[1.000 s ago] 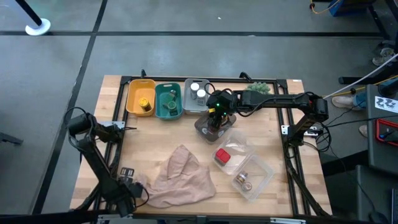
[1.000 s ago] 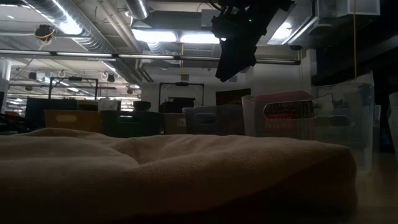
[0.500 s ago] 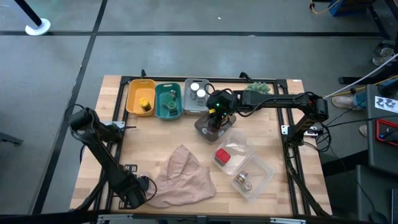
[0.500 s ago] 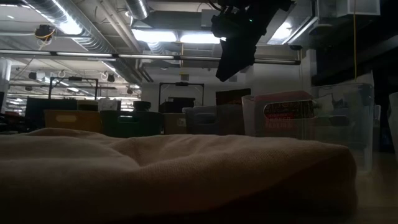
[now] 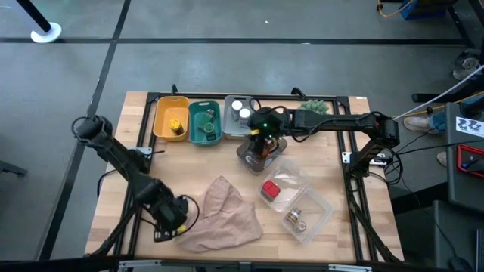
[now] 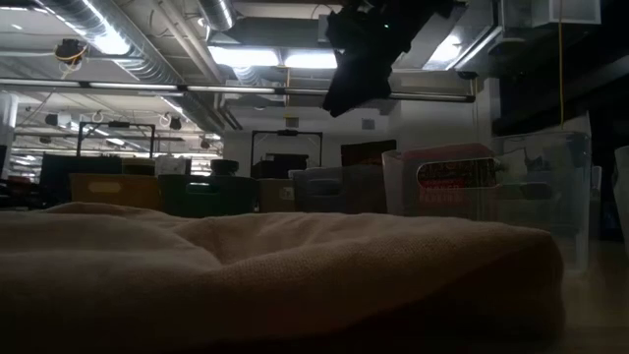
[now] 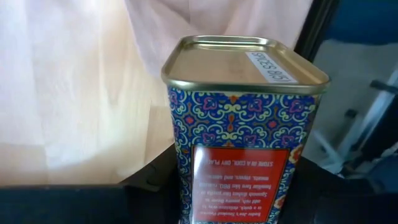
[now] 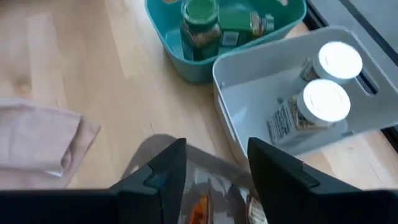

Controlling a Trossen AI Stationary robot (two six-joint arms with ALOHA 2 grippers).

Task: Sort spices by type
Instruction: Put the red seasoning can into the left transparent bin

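A blue patterned tin (image 7: 242, 106) with a gold lid and a red label fills the left wrist view, and my left gripper (image 5: 172, 215) is shut on it beside the left edge of the beige cloth (image 5: 223, 215). My right gripper (image 5: 261, 140) hangs open over a clear container (image 5: 259, 156) of orange sachets. Behind it stand a yellow bin (image 5: 171, 119) with a yellow jar, a teal bin (image 8: 186, 56) with green jars, and a white bin (image 8: 249, 106) with two capped jars. A red packet (image 5: 270, 188) and a small jar (image 5: 296, 220) lie in clear containers near the table's right. My left gripper pinches the tin's two opposite side walls (image 7: 179, 146) between its two fingers (image 7: 146, 183), near the end away from the lid. The fingers slant steeply down and run along the tin, whose gold lid end (image 7: 242, 59) points toward the wrist. The tin is lifted clear of the table.
The crumpled cloth covers the near middle of the table and fills the foreground of the low view (image 6: 275, 265). A green spiky plant (image 5: 318, 107) sits at the far right. A black frame (image 5: 144, 136) runs along the table's edges. Bare wood (image 5: 204, 162) lies between bins and cloth.
My left gripper has risen from the near left corner and gone toward the cloth and the table's right, turning as it went, with the tin still between its fingers. My right gripper has stayed over the clear container and tipped slightly.
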